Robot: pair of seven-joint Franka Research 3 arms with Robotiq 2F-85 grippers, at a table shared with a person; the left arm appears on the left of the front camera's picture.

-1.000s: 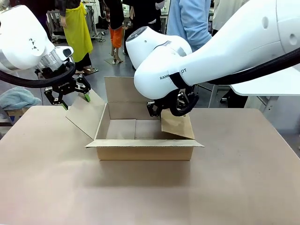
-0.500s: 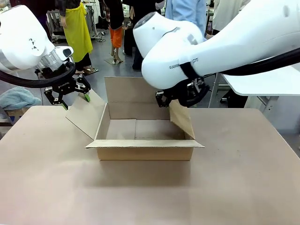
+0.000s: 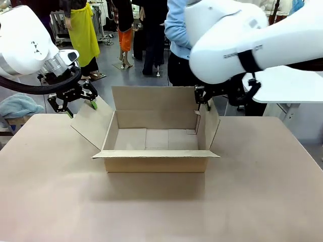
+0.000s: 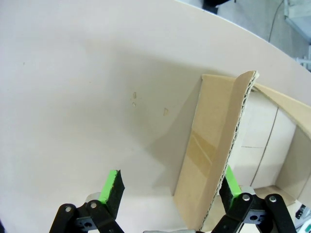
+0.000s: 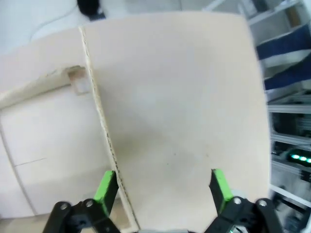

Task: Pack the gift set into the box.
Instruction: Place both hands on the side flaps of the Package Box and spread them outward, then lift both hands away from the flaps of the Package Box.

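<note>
The box sits on the surface between the two grippers, top open and flaps spread. The left gripper is released, its jaws spread wide. In the left wrist view, the box's left flap rises between its fingers, its corrugated edge just beside one green pad and well apart from the other. The right gripper is released too. The right flap stands nearly upright below it, edge close to one pad.
</note>
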